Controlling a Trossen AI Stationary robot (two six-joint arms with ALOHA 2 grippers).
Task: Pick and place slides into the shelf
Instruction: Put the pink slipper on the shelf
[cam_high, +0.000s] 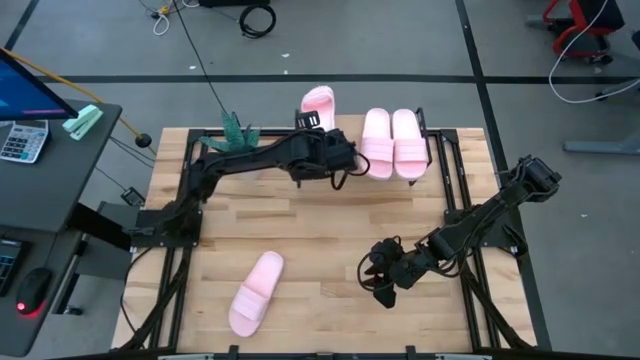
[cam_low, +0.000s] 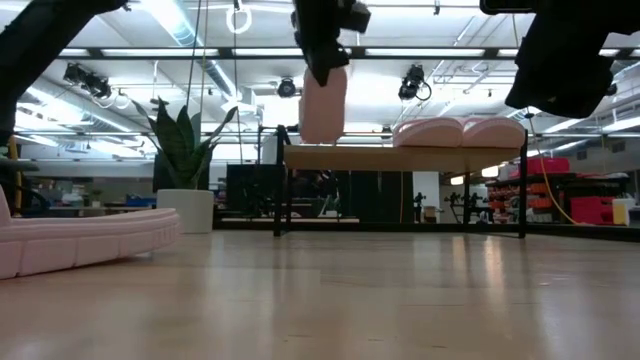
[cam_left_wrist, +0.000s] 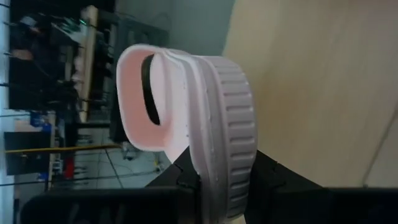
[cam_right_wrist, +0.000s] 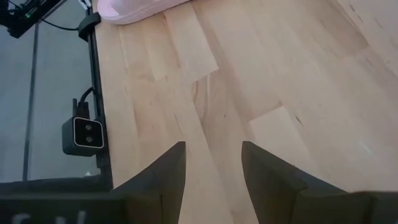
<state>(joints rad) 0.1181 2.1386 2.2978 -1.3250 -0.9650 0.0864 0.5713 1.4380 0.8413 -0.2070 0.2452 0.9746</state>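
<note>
Grey workshop floor surrounds a light wood-plank table (cam_high: 330, 240) that fills the middle of the high view, with cables trailing across the upper edge of the frame and a desk with a calculator at the far left. Along the table's upper edge stands the shelf (cam_high: 425, 150), a low rack with a pale plank top on thin black legs; in the low view it shows as a raised board (cam_low: 400, 158) at centre right. Two pink slides (cam_high: 392, 142) lie side by side, touching, on the right part of that top, seen as two rounded humps (cam_low: 460, 131) in the low view. Reaching in from the left of the high view, the left arm ends at the left gripper (cam_high: 318, 140) near the shelf's left end, its fingers pinched on a third slide (cam_high: 318, 103) that hangs upright above the shelf top (cam_low: 322, 105); the left wrist view shows the ribbed sole edge (cam_left_wrist: 227, 130) clamped between the dark fingers. A fourth slide (cam_high: 255, 292) lies flat on the table at lower left of the high view, well apart from the shelf. At lower right, the right gripper (cam_high: 385, 275) hovers over bare planks with fingers (cam_right_wrist: 168, 171) spread, holding nothing.
</note>
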